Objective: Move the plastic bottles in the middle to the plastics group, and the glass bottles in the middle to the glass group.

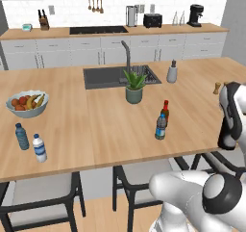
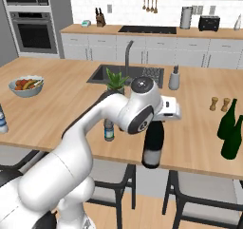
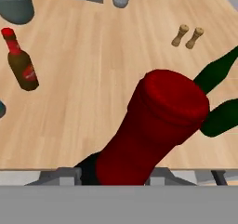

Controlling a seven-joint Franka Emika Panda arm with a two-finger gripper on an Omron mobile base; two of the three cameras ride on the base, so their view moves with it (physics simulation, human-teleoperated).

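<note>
My gripper is shut on the red foil neck of the tall near-black wine bottle, which hangs near the island's front edge. The hand view looks down on its red top. Two dark green glass bottles stand to its right, also seen in the hand view. The small brown bottle with a red top and the clear plastic bottle with a dark blue label stand together mid-counter. A blue bottle and a blue-capped white bottle stand far left.
A potted plant and a sink lie behind the middle bottles. Wooden salt and pepper shakers stand behind the green bottles. A fruit bowl sits at the left. Stools stand under the front edge.
</note>
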